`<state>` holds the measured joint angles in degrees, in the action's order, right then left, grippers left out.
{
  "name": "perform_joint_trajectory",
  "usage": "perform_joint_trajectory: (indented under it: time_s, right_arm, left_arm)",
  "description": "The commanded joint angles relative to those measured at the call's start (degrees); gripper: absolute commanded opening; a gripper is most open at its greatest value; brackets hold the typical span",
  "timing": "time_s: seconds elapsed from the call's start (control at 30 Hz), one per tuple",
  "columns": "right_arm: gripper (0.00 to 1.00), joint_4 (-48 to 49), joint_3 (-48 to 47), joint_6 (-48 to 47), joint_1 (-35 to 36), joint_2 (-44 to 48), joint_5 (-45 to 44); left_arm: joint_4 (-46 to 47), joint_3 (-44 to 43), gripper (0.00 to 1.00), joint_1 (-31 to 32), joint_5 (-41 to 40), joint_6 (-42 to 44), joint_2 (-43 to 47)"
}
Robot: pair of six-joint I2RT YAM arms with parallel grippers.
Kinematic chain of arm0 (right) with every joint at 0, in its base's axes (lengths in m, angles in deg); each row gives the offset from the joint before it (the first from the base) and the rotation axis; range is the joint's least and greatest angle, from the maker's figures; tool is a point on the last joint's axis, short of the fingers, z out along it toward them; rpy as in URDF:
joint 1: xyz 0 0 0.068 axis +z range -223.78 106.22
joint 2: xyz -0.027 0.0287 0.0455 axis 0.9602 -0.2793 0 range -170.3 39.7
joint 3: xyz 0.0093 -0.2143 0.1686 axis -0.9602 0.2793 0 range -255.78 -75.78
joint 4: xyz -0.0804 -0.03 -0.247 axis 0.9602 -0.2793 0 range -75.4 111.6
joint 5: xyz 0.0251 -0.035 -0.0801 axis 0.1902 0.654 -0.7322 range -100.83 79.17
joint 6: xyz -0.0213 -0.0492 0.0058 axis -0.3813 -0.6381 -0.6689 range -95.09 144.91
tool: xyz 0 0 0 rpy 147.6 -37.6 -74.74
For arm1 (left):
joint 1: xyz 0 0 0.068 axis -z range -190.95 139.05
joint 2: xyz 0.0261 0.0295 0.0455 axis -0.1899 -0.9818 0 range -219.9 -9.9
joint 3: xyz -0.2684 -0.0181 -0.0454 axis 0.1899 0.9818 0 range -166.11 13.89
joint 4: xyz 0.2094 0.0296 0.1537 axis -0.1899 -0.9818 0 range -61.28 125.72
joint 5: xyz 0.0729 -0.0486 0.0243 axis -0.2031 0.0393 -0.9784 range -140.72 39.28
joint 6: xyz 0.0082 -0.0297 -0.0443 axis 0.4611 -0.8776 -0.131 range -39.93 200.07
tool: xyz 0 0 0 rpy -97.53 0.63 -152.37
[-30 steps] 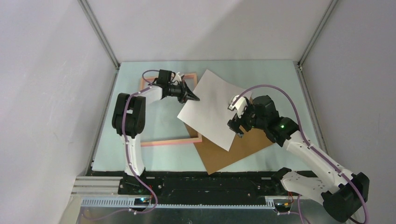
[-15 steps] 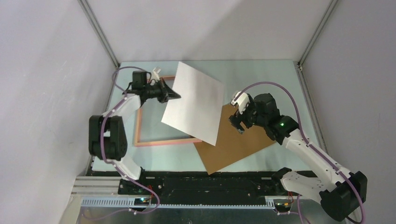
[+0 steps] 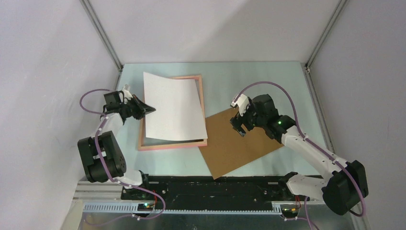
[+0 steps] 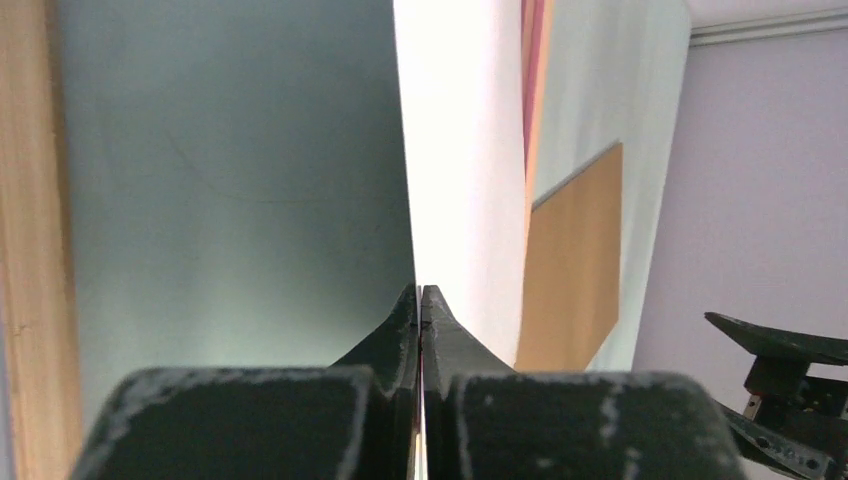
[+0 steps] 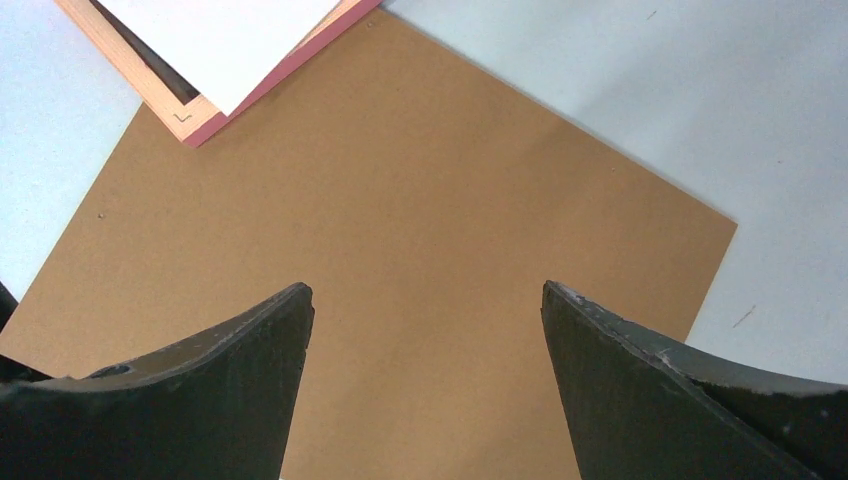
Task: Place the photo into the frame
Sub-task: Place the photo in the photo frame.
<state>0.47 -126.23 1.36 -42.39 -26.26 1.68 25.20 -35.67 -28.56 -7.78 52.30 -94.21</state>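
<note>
Now the left gripper (image 3: 151,109) pinches the photo (image 3: 173,108) over the frame (image 3: 172,145). Next, it should settle squarely inside; right gripper (image 5: 425,292) hangs released.

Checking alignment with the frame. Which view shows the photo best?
Top external: the whole photo, white side up, over the frame, left fingers pinching its edge. Left wrist sees it edge-on; right wrist only a corner.

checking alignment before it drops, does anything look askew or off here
The photo, pinched by the left hand, is crooked over the frame: its far left corner pokes past the frame. It shows plain white. The frame's corner overlaps the board.
</note>
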Motion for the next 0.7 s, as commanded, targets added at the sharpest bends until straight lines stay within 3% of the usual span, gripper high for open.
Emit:
perform_joint_trajectory:
  time_s: [0.0, 0.67]
  right_arm:
    - [0.88, 3.84, -0.06, 0.79, 0.39, -1.57, 1.04]
    - [0.88, 3.5, 0.0, 0.89, 0.16, -3.49, 1.38]
  left_arm:
    - [-0.12, 0.0, 0.0, -0.83, -2.87, 5.77, 0.65]
    - [-12.12, -12.75, 0.0, 0.46, -6.82, 19.55, -11.41]
